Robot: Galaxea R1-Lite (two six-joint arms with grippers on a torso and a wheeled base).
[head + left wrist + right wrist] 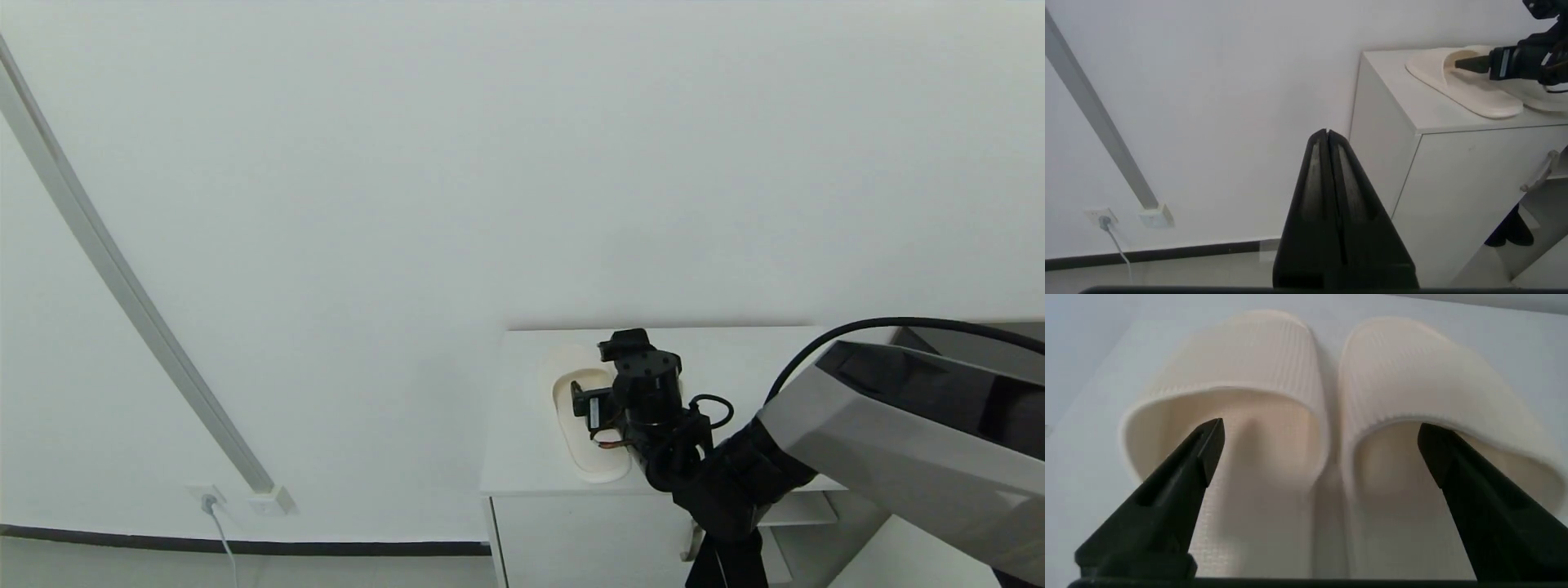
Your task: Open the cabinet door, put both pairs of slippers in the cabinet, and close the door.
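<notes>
Right gripper [1321,433] is spread wide over a pair of cream slippers [1266,367], one fingertip at the mouth of each, so the jaws straddle the two inner sides where the slippers touch. It pinches nothing. The slippers lie side by side on top of the white cabinet [522,457], near its left edge, and the right arm comes in over the top from the robot's right. Whether the fingertips touch the slippers cannot be told. Left gripper [1327,135] is held up, nearly level, off the cabinet's left side, its fingers pressed together on nothing. On the white wall [490,163] a grey duct [122,278] runs down to a socket [204,496] with a cable plugged in.
</notes>
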